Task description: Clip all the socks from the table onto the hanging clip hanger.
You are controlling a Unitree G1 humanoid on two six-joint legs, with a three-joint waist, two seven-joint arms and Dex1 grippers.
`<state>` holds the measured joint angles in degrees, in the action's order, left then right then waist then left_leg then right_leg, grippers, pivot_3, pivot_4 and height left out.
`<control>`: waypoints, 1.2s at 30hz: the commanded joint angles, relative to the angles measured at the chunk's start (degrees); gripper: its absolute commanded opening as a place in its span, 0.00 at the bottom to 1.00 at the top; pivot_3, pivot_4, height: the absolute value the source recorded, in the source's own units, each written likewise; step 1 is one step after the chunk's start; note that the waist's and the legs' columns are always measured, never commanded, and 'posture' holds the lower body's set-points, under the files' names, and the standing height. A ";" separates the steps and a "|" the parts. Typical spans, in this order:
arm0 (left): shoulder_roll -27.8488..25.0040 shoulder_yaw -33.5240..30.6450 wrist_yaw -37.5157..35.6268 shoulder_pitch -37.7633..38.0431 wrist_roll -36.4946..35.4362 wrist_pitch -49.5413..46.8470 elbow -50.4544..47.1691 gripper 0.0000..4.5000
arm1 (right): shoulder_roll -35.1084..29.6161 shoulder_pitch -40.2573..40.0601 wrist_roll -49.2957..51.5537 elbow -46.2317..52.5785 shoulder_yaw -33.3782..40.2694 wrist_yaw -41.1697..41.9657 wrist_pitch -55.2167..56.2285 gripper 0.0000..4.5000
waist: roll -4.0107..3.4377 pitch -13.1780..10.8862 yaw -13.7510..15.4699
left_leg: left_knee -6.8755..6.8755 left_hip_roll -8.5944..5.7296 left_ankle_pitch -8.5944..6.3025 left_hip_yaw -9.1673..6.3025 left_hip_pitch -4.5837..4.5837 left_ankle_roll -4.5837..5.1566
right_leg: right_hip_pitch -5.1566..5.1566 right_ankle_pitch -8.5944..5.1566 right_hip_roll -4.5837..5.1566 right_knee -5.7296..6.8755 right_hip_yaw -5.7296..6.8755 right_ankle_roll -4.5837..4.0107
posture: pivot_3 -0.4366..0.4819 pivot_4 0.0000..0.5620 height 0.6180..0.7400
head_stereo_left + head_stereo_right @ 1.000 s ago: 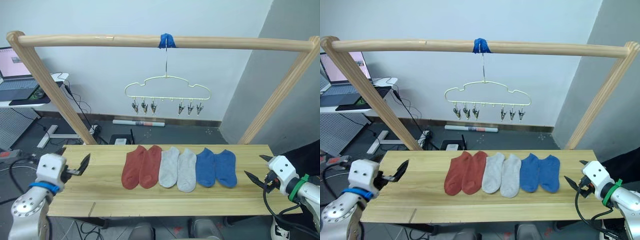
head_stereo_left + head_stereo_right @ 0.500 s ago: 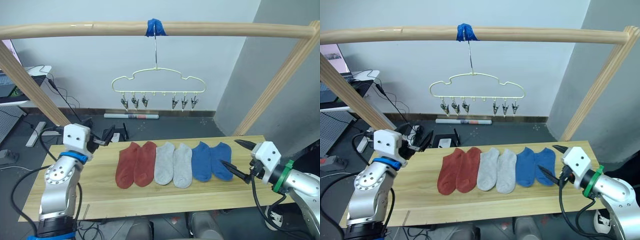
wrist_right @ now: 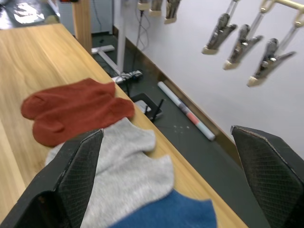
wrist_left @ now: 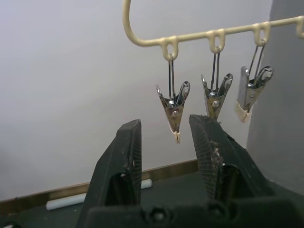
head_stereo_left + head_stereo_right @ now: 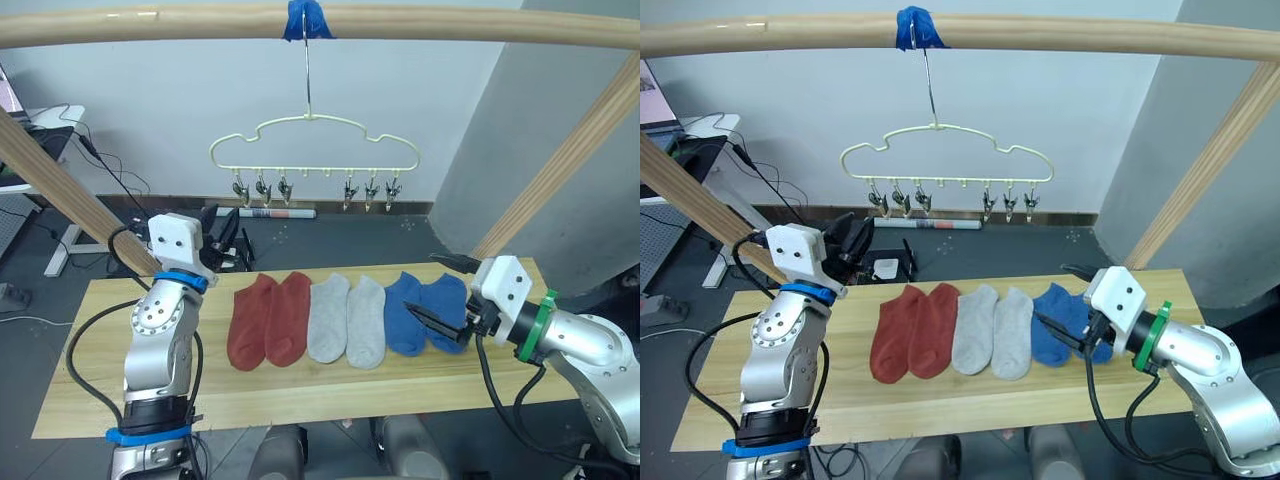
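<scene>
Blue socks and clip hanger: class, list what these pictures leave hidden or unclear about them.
- Blue socks: in both eye views the right gripper covers part of the outer one, so contact cannot be judged.
- Clip hanger: the left wrist view's edges cut off most of it.
- The clips are too small in the eye views to read.

No readable text, labels or numbers.

None of the surfaces carries legible writing: the socks (image 5: 349,320), the bench (image 5: 300,385), the clip hanger (image 5: 314,150) and its metal clips are plain, and the white housings behind the left gripper (image 5: 228,240) and the right gripper (image 5: 445,298) bear no brand mark that can be made out.
</scene>
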<state>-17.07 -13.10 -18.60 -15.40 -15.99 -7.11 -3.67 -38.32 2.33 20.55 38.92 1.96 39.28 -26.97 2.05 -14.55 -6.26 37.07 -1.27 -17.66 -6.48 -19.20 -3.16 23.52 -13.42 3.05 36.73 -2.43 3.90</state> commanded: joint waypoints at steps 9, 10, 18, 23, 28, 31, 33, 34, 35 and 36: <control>1.14 0.10 1.41 -4.77 1.30 4.85 5.31 0.39 | 1.66 6.07 2.33 2.92 -2.61 -1.50 -3.40 1.00 | 0.04 -0.21 -0.23 | 0.14 -0.03 -0.01 -0.04 -0.75 0.01 | 0.74 0.21 0.04 0.09 0.04 -0.32 | 0.19 0.49 0.95; 1.10 0.16 1.38 -5.07 1.33 5.14 5.85 0.39 | 1.77 6.18 2.32 2.92 -2.65 -1.58 -3.53 1.00 | 0.04 -0.22 -0.23 | 0.13 -0.03 -0.01 -0.04 -0.75 0.02 | 0.74 0.21 0.04 0.09 0.04 -0.32 | 0.19 0.49 0.95; 1.48 0.27 1.53 -8.59 1.03 7.41 9.57 0.39 | 2.52 6.74 2.48 3.69 -2.87 -2.38 -4.76 1.00 | 0.04 -0.29 -0.25 | 0.14 -0.03 -0.01 -0.05 -0.76 0.03 | 0.74 0.20 0.04 0.08 0.06 -0.32 | 0.18 0.49 0.95; 1.92 0.48 1.35 -9.92 0.73 8.00 10.65 0.39 | 2.76 7.18 2.70 3.94 -2.98 -2.52 -5.35 1.00 | 0.04 -0.31 -0.33 | 0.14 -0.03 -0.01 -0.03 -0.75 0.03 | 0.74 0.20 0.03 0.08 0.05 -0.31 | 0.18 0.49 0.95; 2.19 0.14 1.84 -10.84 0.69 8.40 11.20 0.39 | 2.92 7.52 2.72 3.81 -2.98 -2.36 -5.61 1.00 | 0.05 -0.34 -0.33 | 0.14 -0.04 -0.01 -0.04 -0.76 0.03 | 0.74 0.21 0.04 0.08 0.05 -0.31 | 0.18 0.49 0.95; 2.53 0.27 1.92 -10.92 0.63 8.39 10.89 0.39 | 2.92 7.46 2.69 3.77 -3.02 -2.26 -5.64 1.00 | 0.04 -0.39 -0.34 | 0.14 -0.03 -0.01 -0.04 -0.76 0.03 | 0.74 0.21 0.04 0.08 0.05 -0.31 | 0.19 0.49 0.95; 2.71 0.34 1.97 -10.88 0.60 8.36 10.63 0.39 | 2.89 7.36 2.69 3.75 -3.01 -2.19 -5.61 1.00 | 0.04 -0.42 -0.33 | 0.13 -0.03 -0.01 -0.04 -0.76 0.03 | 0.74 0.21 0.03 0.08 0.05 -0.31 | 0.19 0.49 0.95; 2.78 0.31 2.01 -10.92 0.58 8.39 10.60 0.39 | 2.86 7.31 2.66 3.71 -3.03 -2.14 -5.57 1.00 | 0.04 -0.43 -0.33 | 0.13 -0.03 -0.01 -0.04 -0.76 0.03 | 0.74 0.21 0.04 0.08 0.05 -0.31 | 0.19 0.49 0.95; 2.83 0.25 2.08 -11.00 0.60 8.42 10.65 0.39 | 2.83 7.25 2.64 3.65 -3.03 -2.08 -5.53 1.00 | 0.04 -0.43 -0.33 | 0.13 -0.03 -0.01 -0.04 -0.76 0.03 | 0.74 0.21 0.04 0.08 0.05 -0.31 | 0.19 0.49 0.95; 2.89 0.17 2.17 -11.06 0.64 8.46 10.69 0.39 | 2.82 7.19 2.61 3.61 -3.02 -2.06 -5.50 1.00 | 0.04 -0.44 -0.33 | 0.14 -0.03 -0.01 -0.04 -0.76 0.03 | 0.74 0.21 0.04 0.08 0.05 -0.31 | 0.19 0.49 0.95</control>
<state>-14.11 -12.71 -16.83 -25.53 -15.12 -0.41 8.88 -35.48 9.63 22.15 40.38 -1.38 37.22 -33.05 2.09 -14.99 -6.59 37.21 -1.30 -17.67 -6.52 -19.96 -3.14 24.26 -13.22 3.09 36.80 -2.37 3.59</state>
